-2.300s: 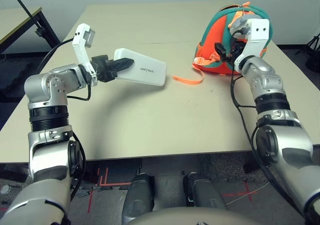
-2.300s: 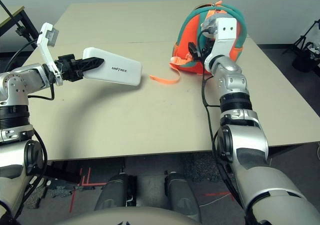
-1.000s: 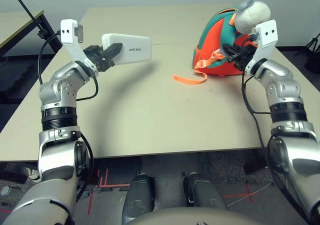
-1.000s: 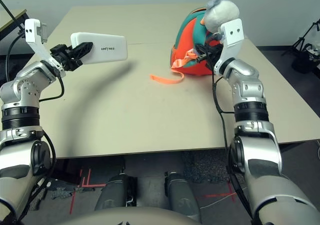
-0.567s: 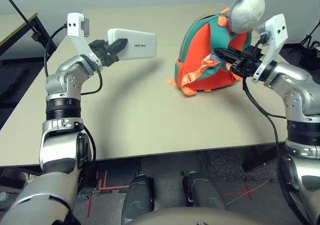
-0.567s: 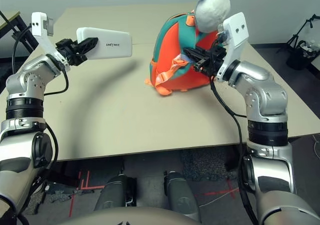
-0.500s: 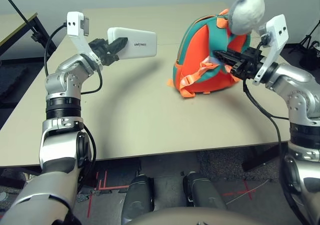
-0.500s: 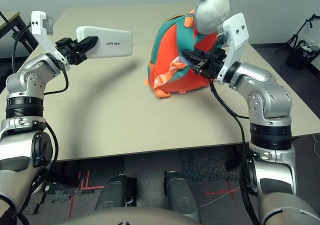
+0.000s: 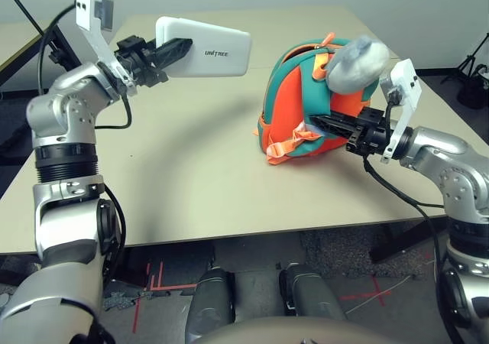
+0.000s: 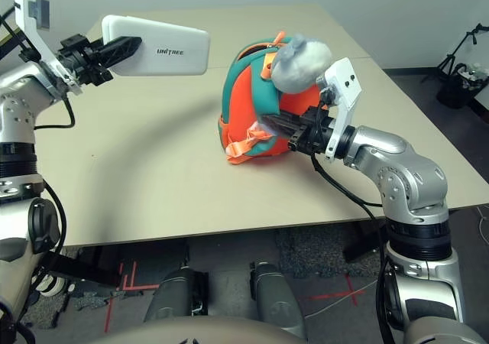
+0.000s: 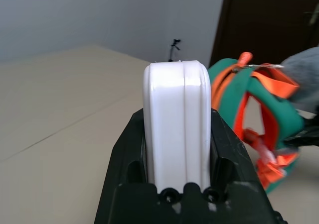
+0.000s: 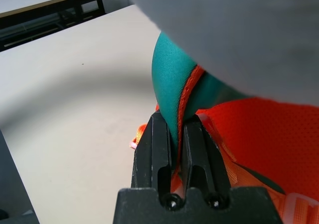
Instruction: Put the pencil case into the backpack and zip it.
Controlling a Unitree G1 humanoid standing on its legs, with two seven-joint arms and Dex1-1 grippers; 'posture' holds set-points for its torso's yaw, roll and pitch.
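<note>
Pencil case (image 9: 205, 47): I count one, held in the air over the table (image 9: 183, 176) by my raised left gripper (image 9: 172, 52). One backpack (image 9: 306, 111) stands on the table, my right arm reaching in level.

Left wrist: fingers (image 11: 130, 149) clamp the case's end.

Right wrist: right gripper (image 12: 176, 134) pinches teal trim.

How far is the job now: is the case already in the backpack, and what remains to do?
Not yet. Done: the left hand has the case lifted off the table. In hand: the right hand pinches the teal edge of the backpack, which stands upright. Left: bring the case across, put it inside, then zip. Whether the opening is unzipped enough, I cannot tell.
</note>
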